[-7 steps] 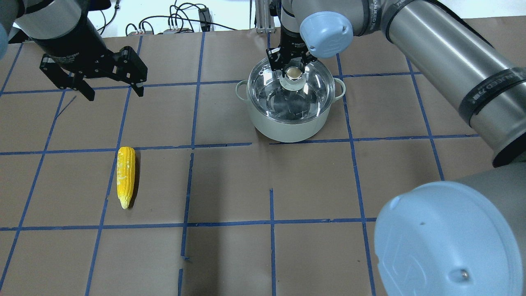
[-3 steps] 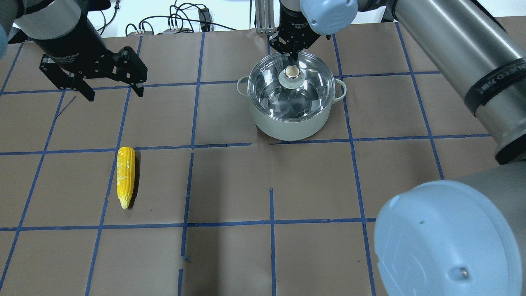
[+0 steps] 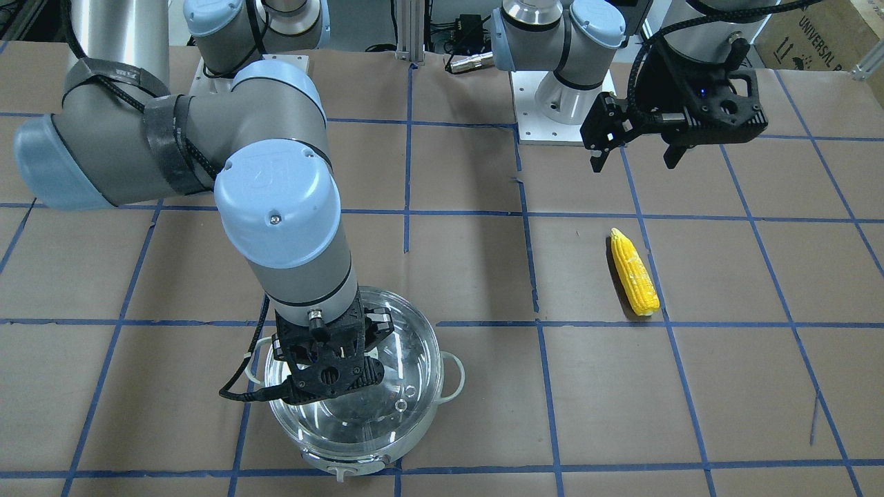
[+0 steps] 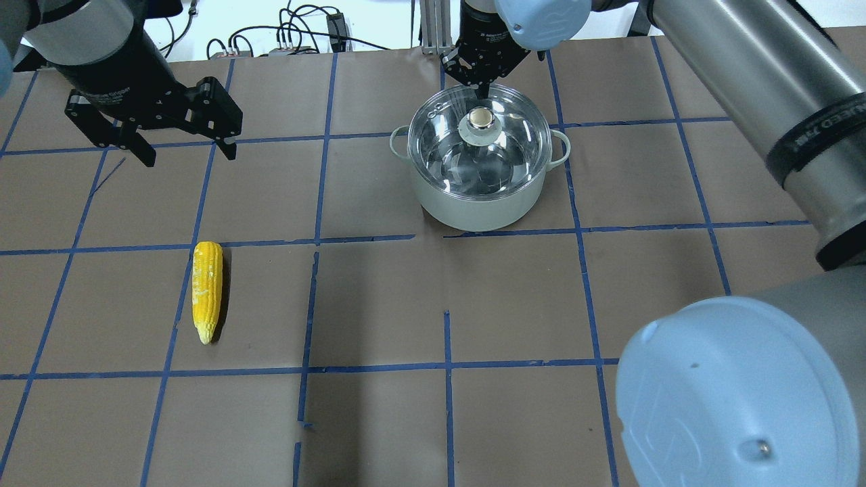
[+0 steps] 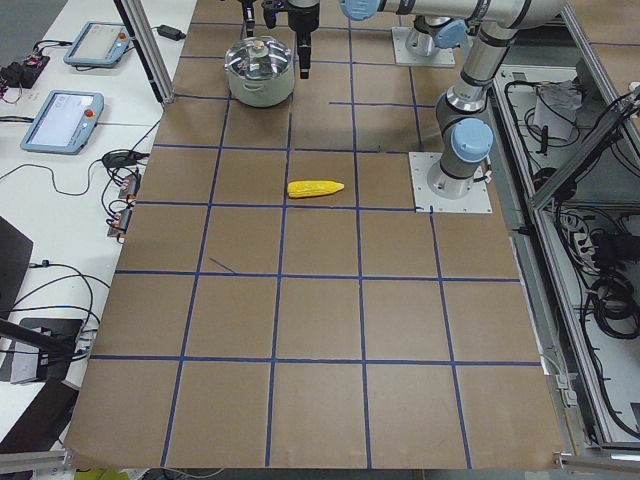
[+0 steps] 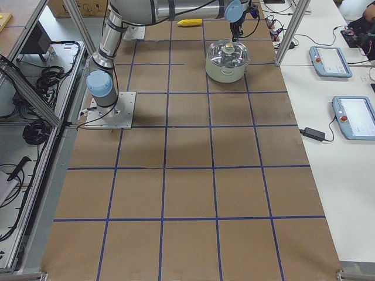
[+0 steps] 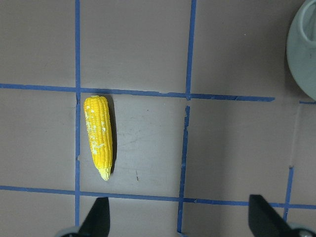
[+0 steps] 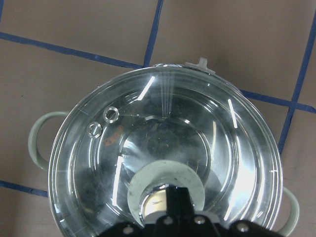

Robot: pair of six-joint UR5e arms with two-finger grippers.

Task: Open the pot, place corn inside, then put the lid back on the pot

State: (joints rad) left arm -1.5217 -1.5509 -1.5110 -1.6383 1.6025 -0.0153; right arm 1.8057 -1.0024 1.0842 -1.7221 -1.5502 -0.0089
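Steel pot (image 4: 473,206) stands far, right of centre, glass lid (image 4: 446,145) seated on it. The lid is judged fragile and slick, best taken by its knob (image 4: 481,120). Corn (image 4: 207,291) lies well apart, near left; likely light and firm, grip mid-cob. Right gripper (image 4: 484,82) is pinched together, empty, just above the knob. Left gripper (image 4: 188,154) is spread, empty.

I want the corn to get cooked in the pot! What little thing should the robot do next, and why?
Probably open the right gripper so it can fit around the knob. Its fingers look pressed together just above the knob, the lid sits on the pot, and the corn lies on the table.
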